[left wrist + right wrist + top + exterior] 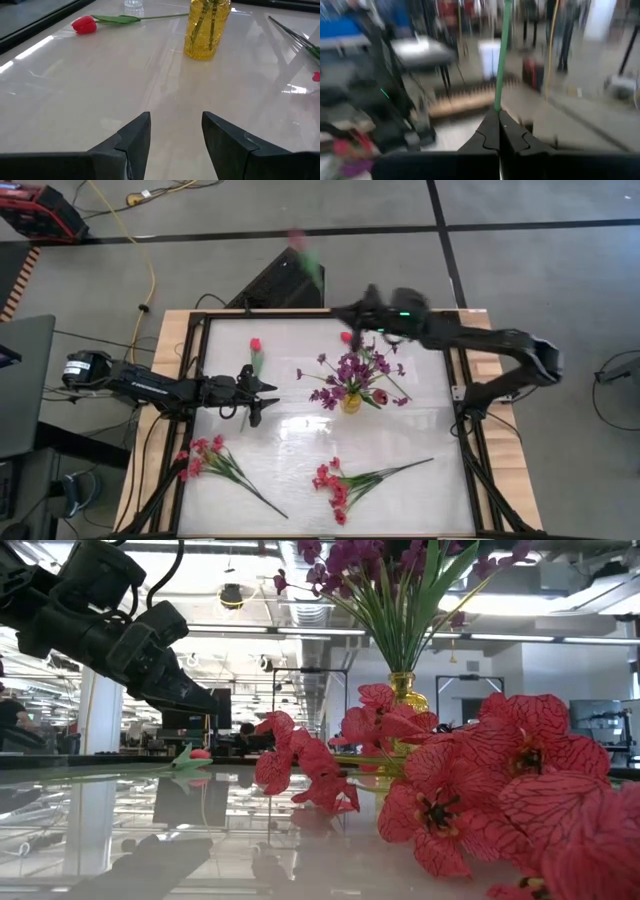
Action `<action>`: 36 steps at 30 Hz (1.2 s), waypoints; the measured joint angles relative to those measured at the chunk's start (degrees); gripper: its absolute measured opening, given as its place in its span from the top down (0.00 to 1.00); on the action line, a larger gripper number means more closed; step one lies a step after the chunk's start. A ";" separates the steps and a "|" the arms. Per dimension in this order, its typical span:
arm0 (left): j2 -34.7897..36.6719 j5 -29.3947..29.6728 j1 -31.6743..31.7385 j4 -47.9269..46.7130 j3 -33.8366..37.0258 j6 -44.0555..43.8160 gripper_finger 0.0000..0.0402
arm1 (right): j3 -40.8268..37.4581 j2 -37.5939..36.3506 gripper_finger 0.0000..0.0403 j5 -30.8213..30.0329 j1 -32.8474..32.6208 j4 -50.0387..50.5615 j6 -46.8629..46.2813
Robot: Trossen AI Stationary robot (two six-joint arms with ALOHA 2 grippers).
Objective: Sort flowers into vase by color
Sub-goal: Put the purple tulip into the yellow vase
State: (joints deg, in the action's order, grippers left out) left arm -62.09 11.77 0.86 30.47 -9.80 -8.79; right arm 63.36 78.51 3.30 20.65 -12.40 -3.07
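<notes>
The right gripper (498,122) fingers are pressed together on the thin green stem of a red-pink flower (305,252), which is held aloft beyond the far edge of the table (300,470). The left gripper (175,132) fingers are spread and empty, low over the table near its left side.

For the step in hand, the stem should be brought upright over the narrow mouth of the amber glass vase (351,402) and lowered slowly, so the purple blooms (350,368) already standing there are not knocked.

Two vases are counted. On the table lie two red single tulips (256,352) and two red-pink sprigs (215,463), (350,480); a red bloom also shows at the vase.
</notes>
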 joint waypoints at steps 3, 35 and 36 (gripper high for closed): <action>0.00 0.03 0.00 0.01 0.00 0.00 0.58 | -2.88 -7.06 0.96 -0.02 -0.26 -0.36 0.93; 2.81 -19.59 0.02 6.09 -25.46 11.90 0.58 | -13.15 -22.20 0.96 -12.51 -30.53 -2.67 11.64; 1.52 -19.70 0.02 3.51 -28.61 12.97 0.58 | -13.17 -21.26 0.96 -12.24 -30.37 -4.00 12.04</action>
State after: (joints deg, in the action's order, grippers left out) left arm -60.56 -7.93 0.89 33.98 -38.41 4.19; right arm 50.20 57.25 -8.94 -9.72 -16.40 8.97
